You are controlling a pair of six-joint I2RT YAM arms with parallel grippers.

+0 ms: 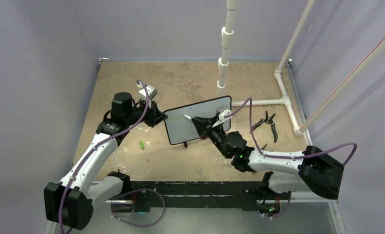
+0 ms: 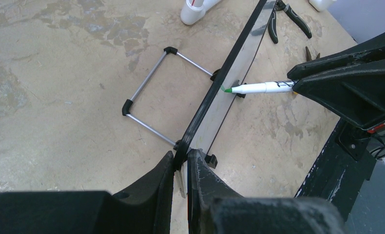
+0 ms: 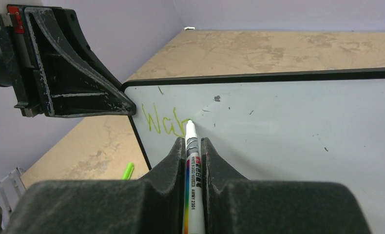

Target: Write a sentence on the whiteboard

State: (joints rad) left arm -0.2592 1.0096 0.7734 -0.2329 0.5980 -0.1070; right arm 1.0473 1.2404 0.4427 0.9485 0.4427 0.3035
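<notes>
The whiteboard [image 1: 200,119] stands upright mid-table, white with a thin black frame. My left gripper [image 1: 162,116] is shut on its left edge; in the left wrist view the frame [image 2: 215,92] runs edge-on from between my fingers [image 2: 199,173]. My right gripper [image 1: 200,124] is shut on a white marker [image 3: 191,156] with a green tip. The tip touches the board face [image 3: 288,126] in the right wrist view, at the end of green letters reading "Wab" [image 3: 159,119]. The marker [image 2: 261,87] also shows in the left wrist view, tip against the board.
A green marker cap [image 1: 142,145] lies on the table left of the board, also in the right wrist view [image 3: 127,170]. Black pliers [image 1: 269,122] lie at right. White PVC pipes [image 1: 278,101] stand behind the board. The wire stand [image 2: 151,97] props the board's back.
</notes>
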